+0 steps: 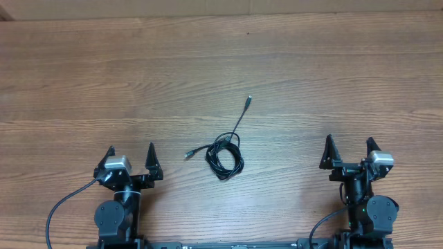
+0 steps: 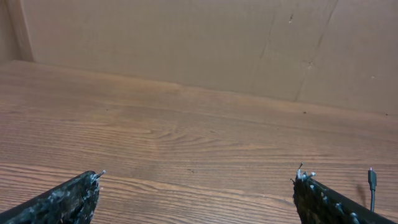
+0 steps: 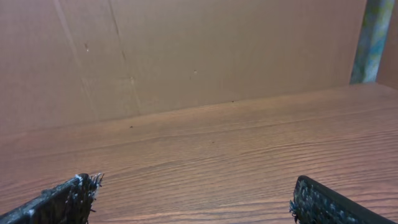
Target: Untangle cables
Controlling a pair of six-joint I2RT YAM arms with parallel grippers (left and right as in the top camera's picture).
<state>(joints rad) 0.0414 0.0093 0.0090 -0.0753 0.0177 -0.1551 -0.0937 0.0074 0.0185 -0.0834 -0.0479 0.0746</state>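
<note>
The cables lie as a small black coiled tangle in the middle of the wooden table. One end runs up to a plug, another ends in a silver-tipped plug at the left. My left gripper is open and empty, near the front edge, left of the tangle. My right gripper is open and empty at the front right. The left wrist view shows open fingers and one plug end at the far right. The right wrist view shows open fingers over bare wood.
A brown cardboard wall stands along the table's far edge. It also shows in the right wrist view. Thick black arm wires loop beside each base at the front edge.
</note>
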